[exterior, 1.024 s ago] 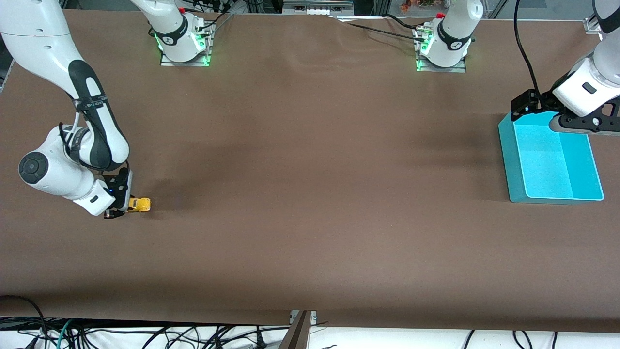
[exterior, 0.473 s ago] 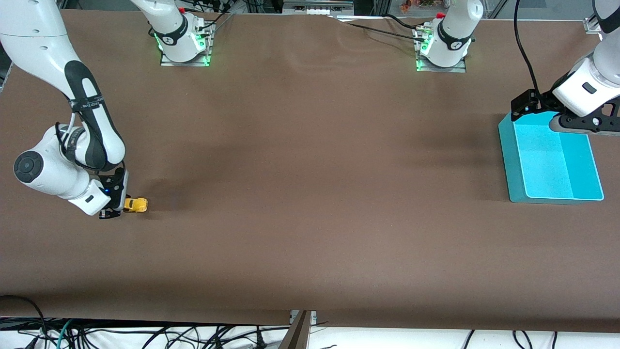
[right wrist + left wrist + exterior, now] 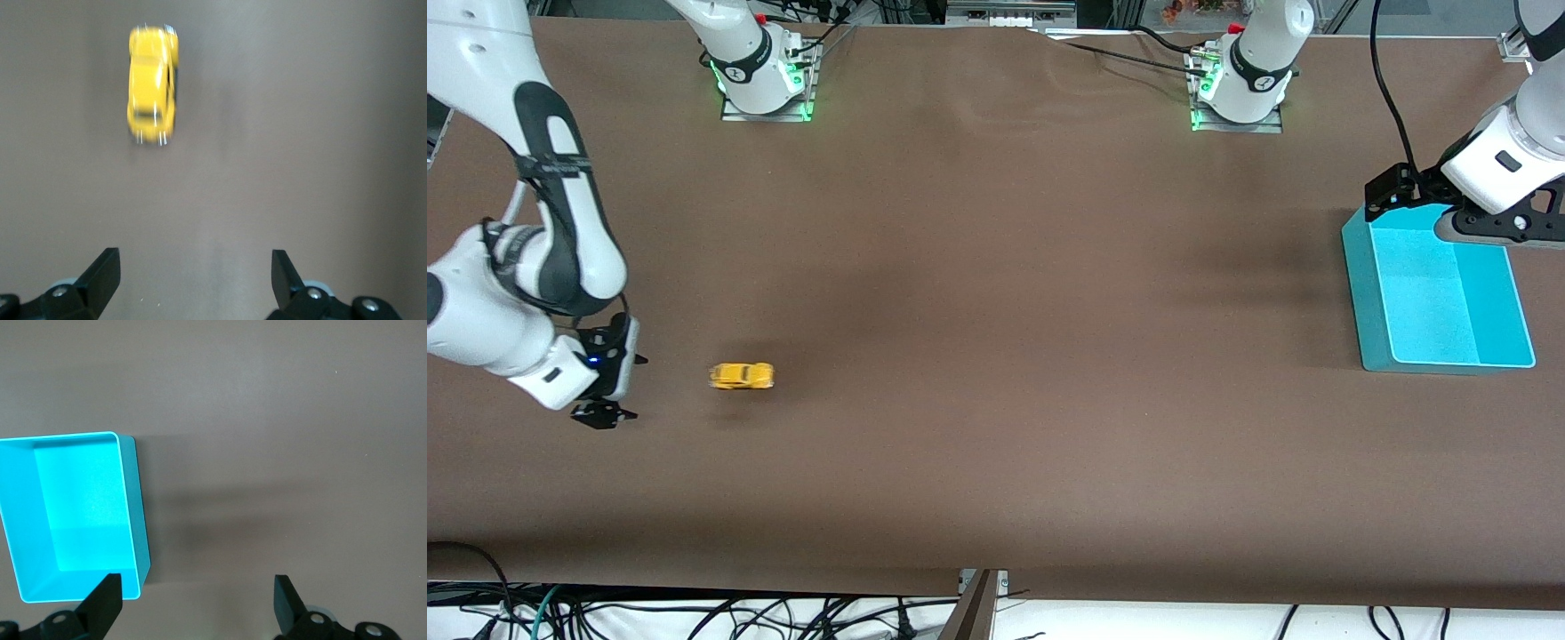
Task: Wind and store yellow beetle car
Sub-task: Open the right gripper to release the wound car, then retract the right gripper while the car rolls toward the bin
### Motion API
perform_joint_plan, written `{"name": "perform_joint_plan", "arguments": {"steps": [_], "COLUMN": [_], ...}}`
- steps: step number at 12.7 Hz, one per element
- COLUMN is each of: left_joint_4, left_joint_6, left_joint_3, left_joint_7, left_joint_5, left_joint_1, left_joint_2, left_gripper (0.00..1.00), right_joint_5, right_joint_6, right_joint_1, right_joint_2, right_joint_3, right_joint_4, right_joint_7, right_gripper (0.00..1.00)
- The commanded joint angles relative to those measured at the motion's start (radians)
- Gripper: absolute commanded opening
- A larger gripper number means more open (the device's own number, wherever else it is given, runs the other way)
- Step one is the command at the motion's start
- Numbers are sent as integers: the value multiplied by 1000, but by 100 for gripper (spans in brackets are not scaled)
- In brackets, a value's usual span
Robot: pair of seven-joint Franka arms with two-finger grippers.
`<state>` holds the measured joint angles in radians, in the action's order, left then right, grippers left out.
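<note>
Front view: the tiny bright yellow beetle car (image 3: 742,376) sits alone on the brown table cloth (image 3: 996,356), toward the right arm's end. The right gripper (image 3: 609,387) hangs low beside it, apart, fingers spread. The left gripper (image 3: 1480,222) hovers over the cyan plastic tray (image 3: 1360,293).

Left wrist view: 2 black fingers (image 3: 107,600) stand wide apart above the tray's rim.

Right wrist view: the car looks smeared, perhaps rolling; both fingers (image 3: 103,270) are spread, holding nothing.

No readable text, number or brand is found anywhere. A dark band (image 3: 547,164) on the right arm's forearm perhaps carries small white lettering, but it cannot be made out from the front view.
</note>
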<state>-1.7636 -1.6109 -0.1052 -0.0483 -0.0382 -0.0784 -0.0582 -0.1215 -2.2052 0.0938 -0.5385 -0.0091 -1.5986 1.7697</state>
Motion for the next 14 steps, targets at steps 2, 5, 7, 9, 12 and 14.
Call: {"name": "perform_joint_plan", "arguments": {"steps": [2,5,7,9,12,14], "left_joint_4": [-20,-20,-20,-20,-20,-20], "left_joint_6": [2,2,2,2,2,-3], "left_joint_3": [1,1,1,1,1,1], "left_joint_7": [-27,-27,-27,-27,-27,-27], "left_joint_5": [14,14,14,14,14,14], "left_joint_1": [-4,-4,-4,-4,-4,-4], "left_joint_2": [-25,-23,-23,-23,-22,-19], "left_gripper": [100,100,100,100,100,100], "right_joint_5": [-24,-12,-12,-10,-18,-23], "right_joint_6": [125,215,300,361,462,539], "right_joint_1": [9,6,6,6,6,7], "right_joint_2": [50,130,173,201,207,210], "right_joint_3": [8,11,11,9,5,3], "right_joint_4": [66,69,71,81,187,196], "right_joint_7": [-154,-316,-456,-599,-728,-922], "right_gripper": [100,100,100,100,100,100]}}
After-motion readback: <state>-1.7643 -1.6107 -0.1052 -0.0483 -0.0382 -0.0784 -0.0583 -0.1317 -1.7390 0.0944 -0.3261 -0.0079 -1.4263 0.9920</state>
